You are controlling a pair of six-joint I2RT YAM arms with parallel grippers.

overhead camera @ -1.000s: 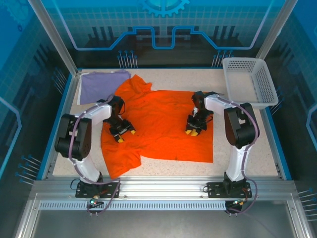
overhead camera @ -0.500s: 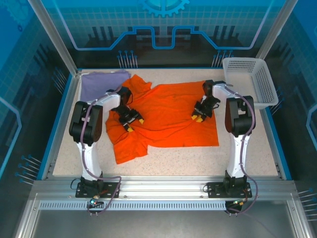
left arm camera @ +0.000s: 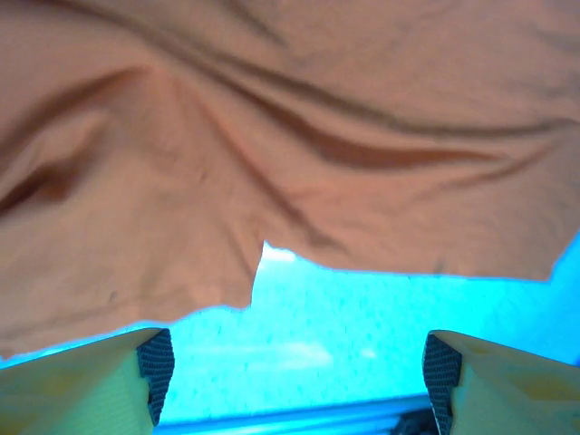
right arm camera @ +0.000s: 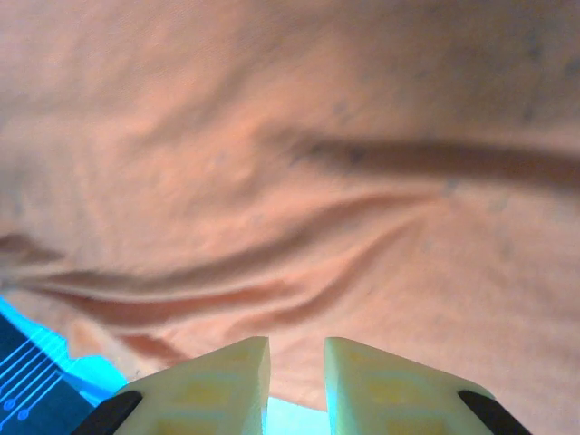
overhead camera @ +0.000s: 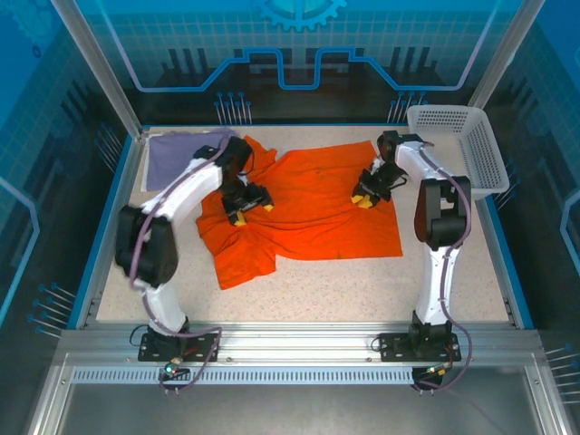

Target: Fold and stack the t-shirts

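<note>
orange t-shirt (overhead camera: 317, 213): bright orange is seen — plain all over
purple t-shirt (overhead camera: 177, 156): pale lavender is seen, plain
basket (overhead camera: 476, 149): white, dotted with holes
table (overhead camera: 362, 281): sandy, speckled

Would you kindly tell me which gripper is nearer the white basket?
Right. The right gripper is over the orange t-shirt just left of the basket; the left gripper is across that t-shirt.

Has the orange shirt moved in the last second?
Yes. The orange shirt has slid toward the far side of the table, and its far right corner now lies nearer the fixed basket.
</note>
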